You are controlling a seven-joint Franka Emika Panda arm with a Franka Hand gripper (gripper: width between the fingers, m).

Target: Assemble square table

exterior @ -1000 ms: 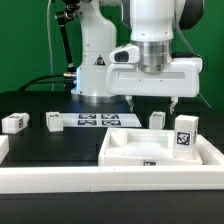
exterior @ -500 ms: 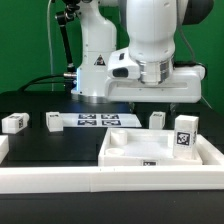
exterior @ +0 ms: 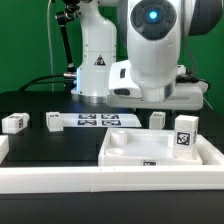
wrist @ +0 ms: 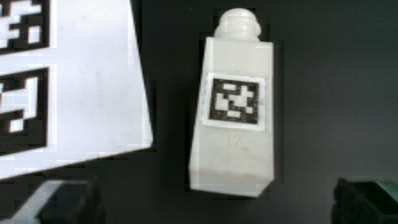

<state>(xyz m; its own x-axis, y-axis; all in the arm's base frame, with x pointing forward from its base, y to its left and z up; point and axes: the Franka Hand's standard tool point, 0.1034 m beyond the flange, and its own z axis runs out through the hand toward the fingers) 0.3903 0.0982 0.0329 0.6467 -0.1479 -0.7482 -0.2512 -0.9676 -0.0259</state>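
Backdrop: green curtain (exterior: pixel 20 40) behind a black desk (exterior: pixel 50 145).
Slab: the slab (exterior: pixel 130 150) is white and rimmed, and lies flat at the near side on the exterior view's right; a tag shows on its near rim.
Legs: four, white, tagged. Left leg (exterior: pixel 13 123) and second leg (exterior: pixel 52 121) sit well left of the slab; third leg (exterior: pixel 157 119) is just beyond its far rim; right leg (exterior: pixel 186 135) stands upright at its near right corner.
Wrist view: one leg (wrist: pixel 231 110) lies flat on the desk, tag up, knob at one end; which of the four, I cannot tell.
Gripper: the gripper (wrist: pixel 210 208) has its fingers (wrist: pixel 50 205) spread wide near the leg's blunt end, pinching nothing.
Marker board: the marker board (exterior: pixel 97 121) lies beyond the slab, between the second and third legs; in the wrist view its edge runs just beside the leg, with a dark strip of desk between.
Rail: a long white rail (exterior: pixel 60 180) runs along the near edge, against the slab.
Arm: the white arm (exterior: pixel 150 50) is above the desk just beyond the slab's far side.
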